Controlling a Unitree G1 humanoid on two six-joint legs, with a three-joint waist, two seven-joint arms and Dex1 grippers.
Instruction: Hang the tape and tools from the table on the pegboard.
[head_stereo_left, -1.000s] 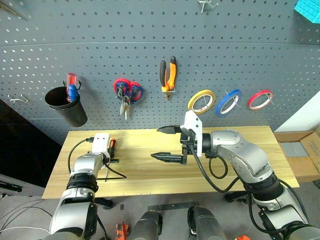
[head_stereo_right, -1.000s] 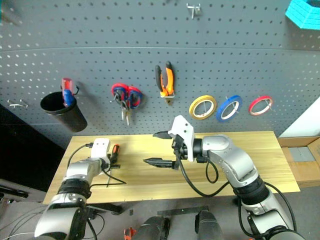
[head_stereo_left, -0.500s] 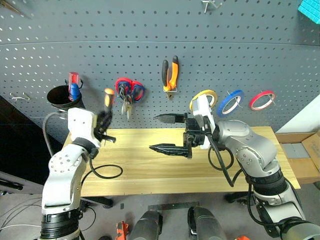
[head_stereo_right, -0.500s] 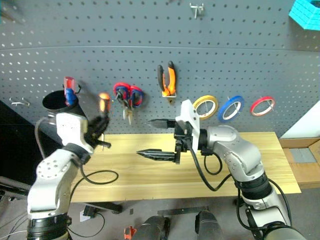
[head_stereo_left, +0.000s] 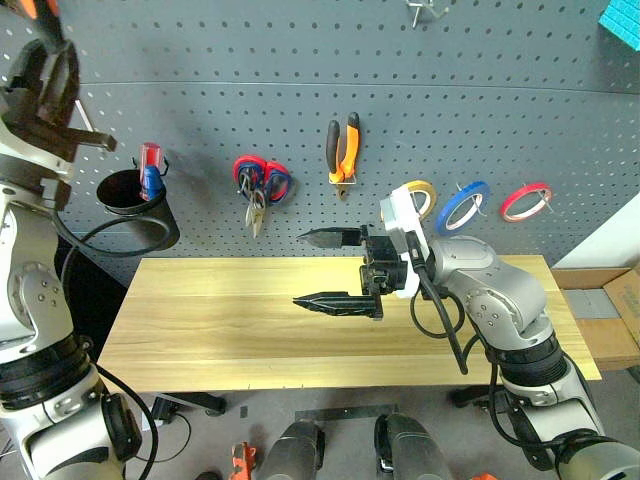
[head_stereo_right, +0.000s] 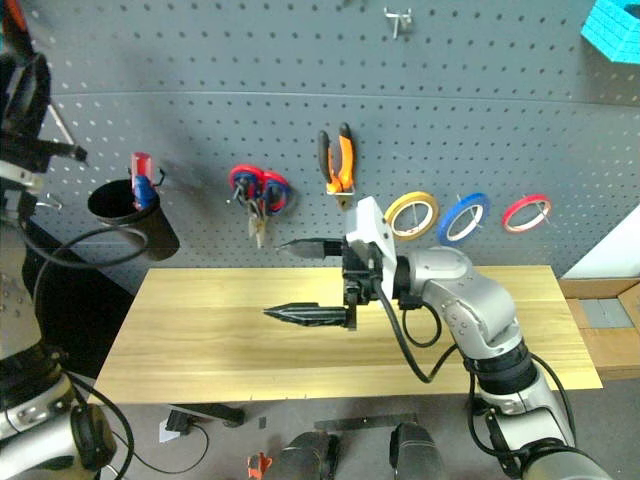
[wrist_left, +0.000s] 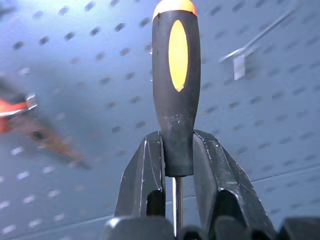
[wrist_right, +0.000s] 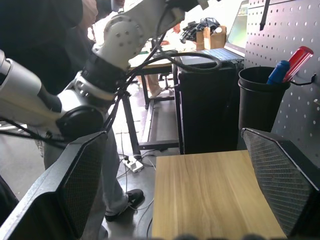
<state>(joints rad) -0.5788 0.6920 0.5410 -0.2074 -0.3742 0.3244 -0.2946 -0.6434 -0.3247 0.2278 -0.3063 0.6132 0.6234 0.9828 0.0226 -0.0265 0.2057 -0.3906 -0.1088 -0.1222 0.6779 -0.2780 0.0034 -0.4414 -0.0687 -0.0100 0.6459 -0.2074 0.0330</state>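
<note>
Since a second ago the left claw (wrist_left: 172, 165) has lifted off the tabletop (head_stereo_left: 220, 320) to the upper left, up in front of the pegboard (head_stereo_left: 300, 60), taking the screwdriver (wrist_left: 175, 85) with it. It is clamped on the lower end of the orange-and-black handle, handle pointing out past the fingertips, thin shaft running back between the fingers. The right claw (head_stereo_left: 325, 270) has barely shifted; it hangs over the middle of the tabletop with its fingers spread wide and nothing in them. On the pegboard: pliers (head_stereo_left: 341, 150) hang centre, blue tape (head_stereo_left: 460, 205) between the yellow roll (head_stereo_left: 422, 195) and red roll (head_stereo_left: 523, 200), scissors (head_stereo_left: 258, 190) bunched left of the pliers, black cup (head_stereo_left: 135, 205) further left.
</note>
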